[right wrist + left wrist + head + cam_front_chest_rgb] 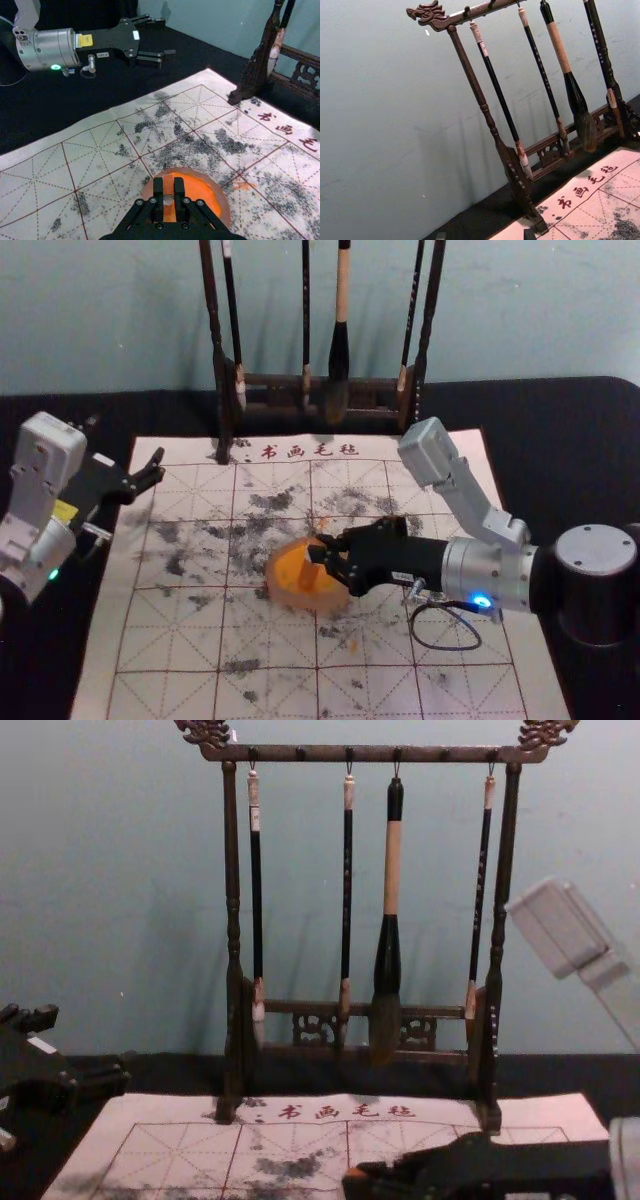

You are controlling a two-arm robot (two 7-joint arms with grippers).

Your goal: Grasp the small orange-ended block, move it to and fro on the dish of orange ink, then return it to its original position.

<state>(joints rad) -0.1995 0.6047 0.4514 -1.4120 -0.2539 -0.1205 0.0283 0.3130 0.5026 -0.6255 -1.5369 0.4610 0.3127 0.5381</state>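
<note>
A black-covered table (pixel 570 430) spans the frame, and on it a white calligraphy mat (pixel 165 660), ruled in red and smudged with grey-black ink, runs from the centre down to the bottom edge. The dark carved wooden rack (pixel 380 754) stands at the mat's far edge, upper middle of the head view, with three slim black-handled brushes and one thick wood-and-black brush (pixel 391 870) hanging from it.

The left gripper (pixel 126 438) is off at the left of the head view, beside the mat's upper-left corner, its fingers spread wide with nothing between them. The right gripper (pixel 322 555) reaches in from the right to just right of centre, its fingers closed on the block.

Under its fingertips sits the round, shallow dish of orange ink (pixel 224 205), at the centre of the head view. The small orange-ended block (pixel 168 186) is held over the dish, its lower end probably touching the ink.
</note>
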